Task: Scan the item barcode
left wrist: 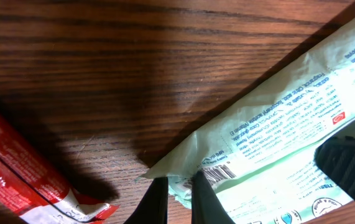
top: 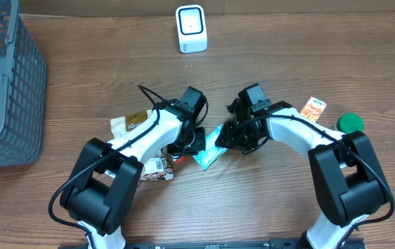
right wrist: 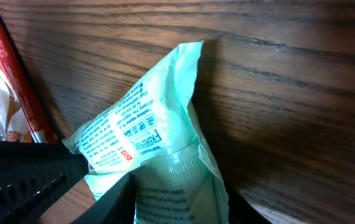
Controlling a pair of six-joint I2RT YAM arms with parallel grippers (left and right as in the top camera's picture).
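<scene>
A dark, grained wooden table (top: 252, 207) lies under both arms. Between them sits a mint-green packet (top: 209, 153) of thin, crinkly plastic covered in fine print. Your left gripper (left wrist: 178, 198) is pinched tight on its sealed edge, with the barcode (left wrist: 217, 173) just beside the fingertips. Your right gripper (right wrist: 177, 205) straddles the other end; you cannot tell whether it grips. This looks like the pick-up step. Next you would lift the packet and turn the barcode toward the white scanner (top: 191, 28), well beyond both grippers.

One basket (top: 17, 83), one scanner (top: 191, 28), two arms (top: 149, 135) (top: 301, 131)
</scene>
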